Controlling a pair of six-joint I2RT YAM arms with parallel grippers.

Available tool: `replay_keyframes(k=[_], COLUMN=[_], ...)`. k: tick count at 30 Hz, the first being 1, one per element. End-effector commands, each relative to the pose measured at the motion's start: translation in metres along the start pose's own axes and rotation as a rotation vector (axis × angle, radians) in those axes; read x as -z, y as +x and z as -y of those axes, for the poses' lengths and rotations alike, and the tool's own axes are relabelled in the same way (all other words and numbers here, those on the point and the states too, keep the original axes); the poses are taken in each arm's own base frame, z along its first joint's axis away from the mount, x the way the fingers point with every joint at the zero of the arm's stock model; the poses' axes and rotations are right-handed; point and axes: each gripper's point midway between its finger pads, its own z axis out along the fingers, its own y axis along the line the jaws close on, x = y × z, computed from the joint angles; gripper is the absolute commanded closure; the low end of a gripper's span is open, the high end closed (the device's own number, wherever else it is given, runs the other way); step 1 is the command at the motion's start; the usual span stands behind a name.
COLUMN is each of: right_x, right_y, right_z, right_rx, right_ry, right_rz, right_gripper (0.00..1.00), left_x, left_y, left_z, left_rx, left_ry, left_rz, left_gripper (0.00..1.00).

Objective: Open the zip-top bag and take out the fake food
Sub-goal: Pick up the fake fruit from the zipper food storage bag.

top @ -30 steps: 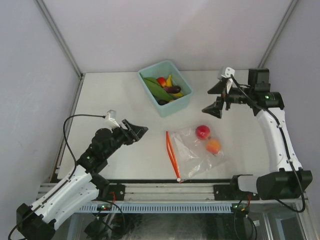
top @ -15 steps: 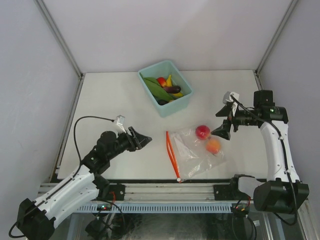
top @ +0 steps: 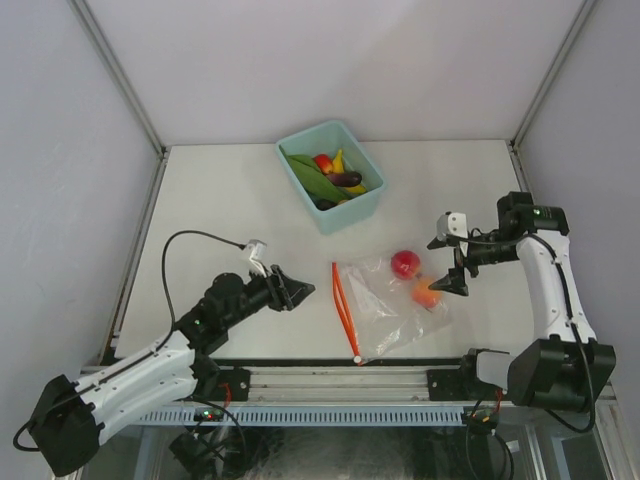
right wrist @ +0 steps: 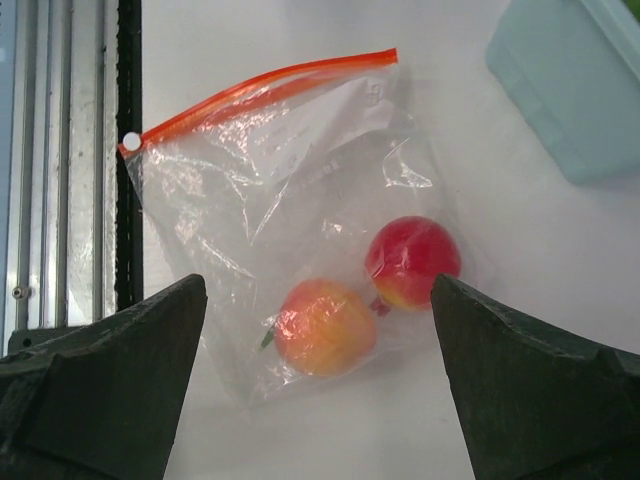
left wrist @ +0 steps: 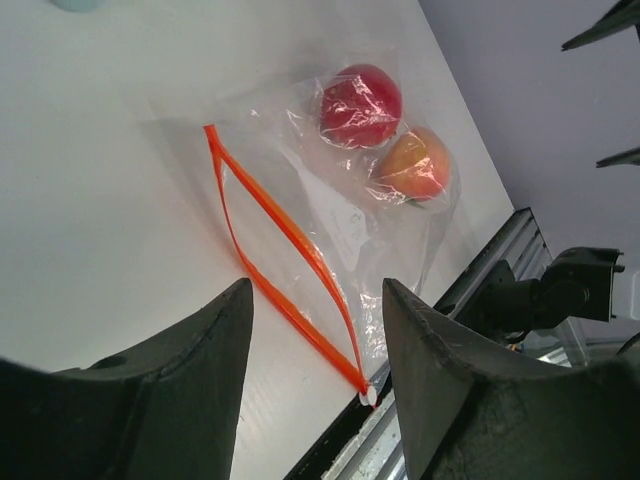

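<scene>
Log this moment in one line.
zip-top bag: apple, peach inside | left gripper: open, near zipper | right gripper: open, above bag

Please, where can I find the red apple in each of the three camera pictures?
Top external: red apple right of centre, inside the zip-top bag.
Left wrist: red apple upper middle.
Right wrist: red apple just right of centre.
Shared landmark: the bag's orange zipper strip.

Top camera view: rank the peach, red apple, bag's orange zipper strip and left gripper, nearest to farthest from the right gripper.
1. Peach and red apple, inside the bag beside the right gripper: too close to call.
2. Zipper strip, along the bag's far edge, toward the left arm.
3. Left gripper, beyond the strip.
</scene>
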Motion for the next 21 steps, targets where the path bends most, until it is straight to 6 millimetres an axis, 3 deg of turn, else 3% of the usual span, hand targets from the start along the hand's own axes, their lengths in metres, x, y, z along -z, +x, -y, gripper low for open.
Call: replay_keyframes(k=[1,12,21], right_x=[-0.004,-0.004,-0.009], right_y=[0.011,0.043,0.061], right_z=[-0.01,-0.004,0.002], right_rx=[0.09,0.157,0.215], right_ry=[-0.092,-0.145,-0.174], right_rz=[-0.004,-0.119,-0.207], right_gripper=[0.1,0.12,0.12], left_x=[-0.005,-0.004,0.003], left_y=[-0.014,-0.032,-0.032], left_z=[0.014,0.022,0.02], left_rx=[-0.113,-0.252,-0.264], left_ry=[0.047,0.076,0.086], left_rz=[0.074,0.18,0.215], left_gripper=[0.42,0.42,0.43])
